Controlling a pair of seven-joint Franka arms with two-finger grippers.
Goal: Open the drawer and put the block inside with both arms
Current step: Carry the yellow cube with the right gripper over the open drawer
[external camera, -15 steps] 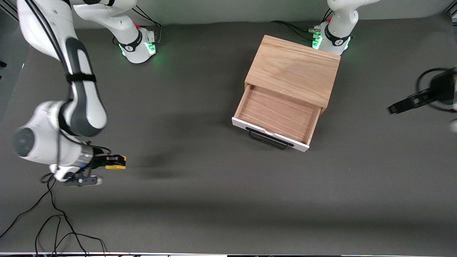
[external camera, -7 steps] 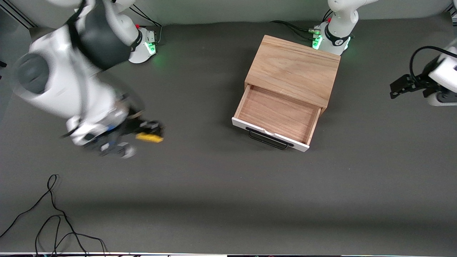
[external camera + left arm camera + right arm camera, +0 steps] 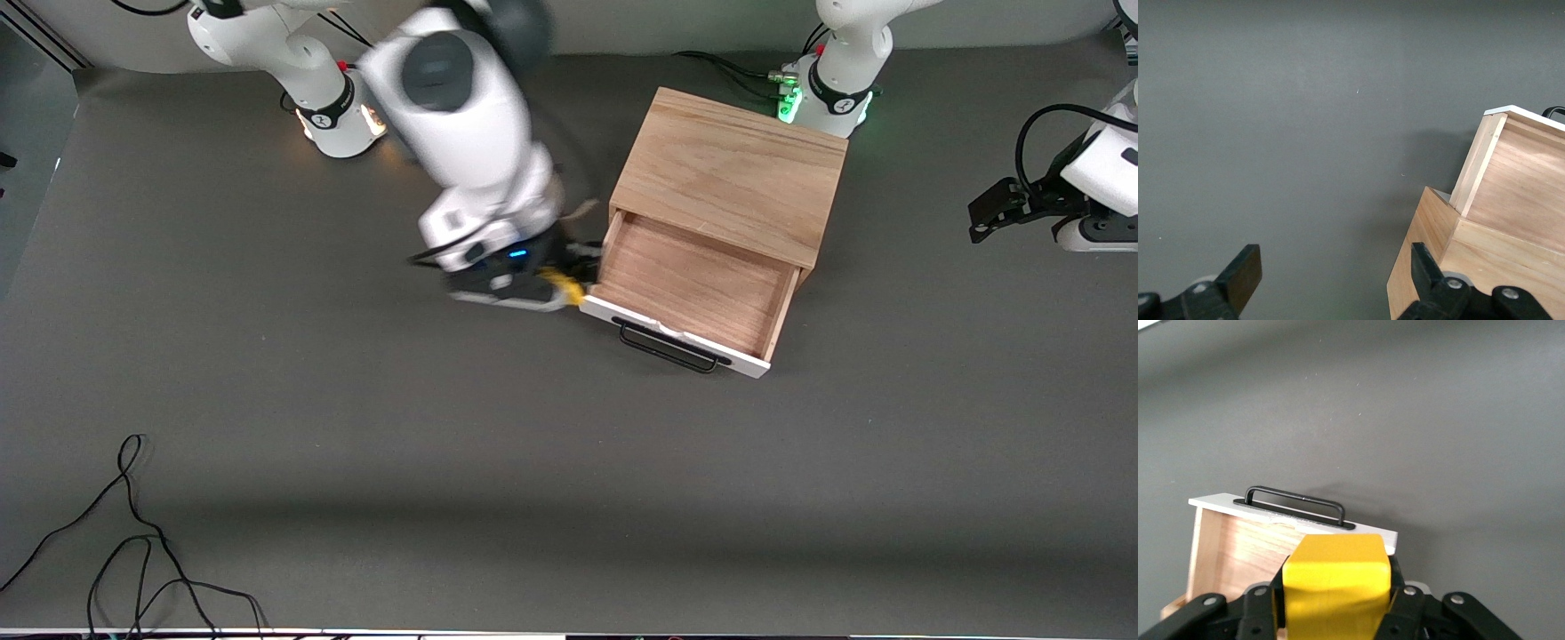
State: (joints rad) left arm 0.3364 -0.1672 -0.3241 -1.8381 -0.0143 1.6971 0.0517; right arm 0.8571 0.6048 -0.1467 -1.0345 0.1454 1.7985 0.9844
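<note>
The drawer (image 3: 685, 284) stands pulled out of the light oak box (image 3: 729, 173), its white front panel and black handle (image 3: 667, 348) toward the front camera. Nothing lies in the drawer. My right gripper (image 3: 569, 283) is shut on the yellow block (image 3: 567, 286). It hangs at the drawer's side wall toward the right arm's end, by the white front corner. The right wrist view has the block (image 3: 1337, 580) between the fingers of the right gripper (image 3: 1337, 590), with the drawer (image 3: 1238, 553) and its handle (image 3: 1298, 503) just ahead. My left gripper (image 3: 982, 218) waits open at the left arm's end; its fingers (image 3: 1245, 273) frame bare table.
Black cables (image 3: 133, 533) lie loose near the table's front edge at the right arm's end. The right arm's base (image 3: 338, 116) and the left arm's base (image 3: 827, 89) stand along the back. The left wrist view catches the box (image 3: 1431, 267) and the drawer (image 3: 1525, 180).
My right arm has swung with the block from the right arm's end of the table across to the drawer's side. The left gripper has drawn back slightly.
</note>
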